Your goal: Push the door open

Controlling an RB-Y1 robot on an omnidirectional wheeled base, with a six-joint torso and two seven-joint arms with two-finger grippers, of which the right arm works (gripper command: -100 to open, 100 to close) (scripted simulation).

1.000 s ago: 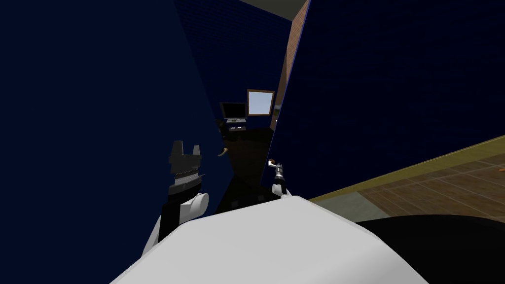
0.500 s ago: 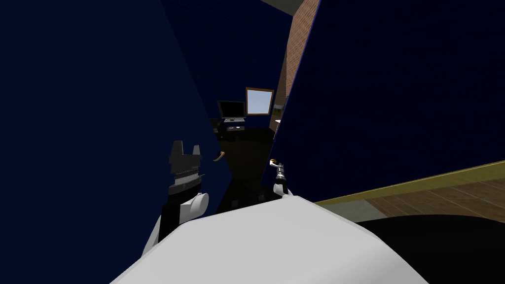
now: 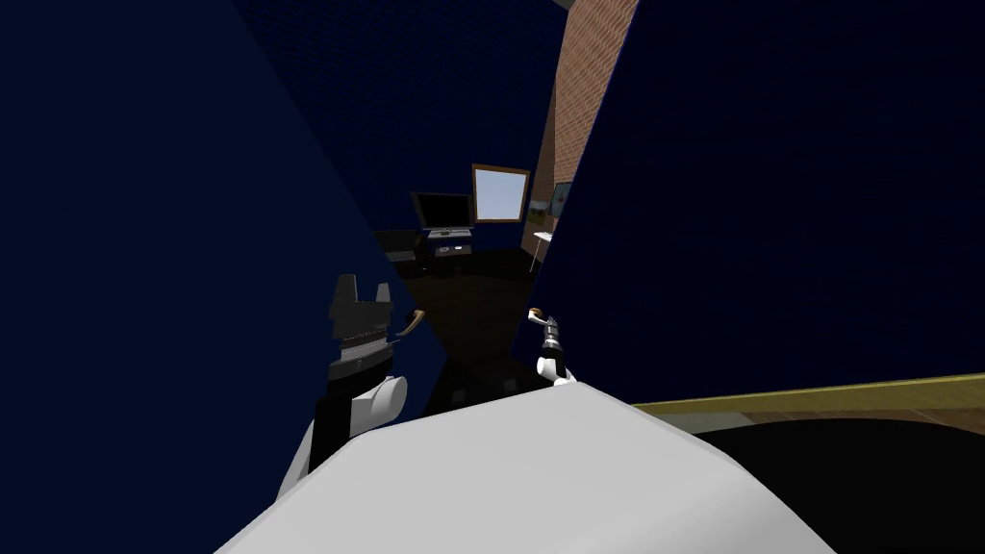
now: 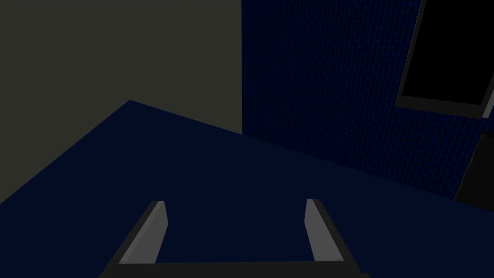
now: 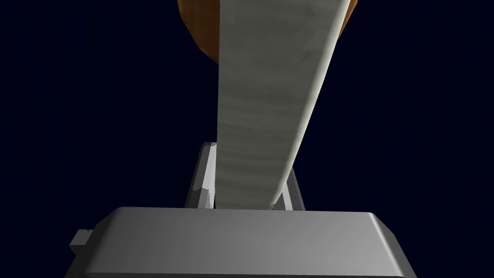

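A dark blue door panel stands on the right. At its near edge is a lever handle, grey with an orange base. My right gripper is shut on this lever, and its fingers press the lever's sides close to the gripper body. A second dark blue panel stands on the left, with an orange-brown lever at its edge. My left gripper is raised beside that panel. It is open and holds nothing, over a dark blue plane.
Through the gap between the panels I see a dim room with a dark monitor, a framed bright window and a small white table. A brick wall rises behind the right panel's edge. A yellow strip runs along that panel's foot.
The gap between the panels has widened. The left panel's edge and its lever have slid left and down. The right panel's foot has moved down in my view, and the tiled floor at the right has almost slipped out of sight. My right gripper stays on the lever.
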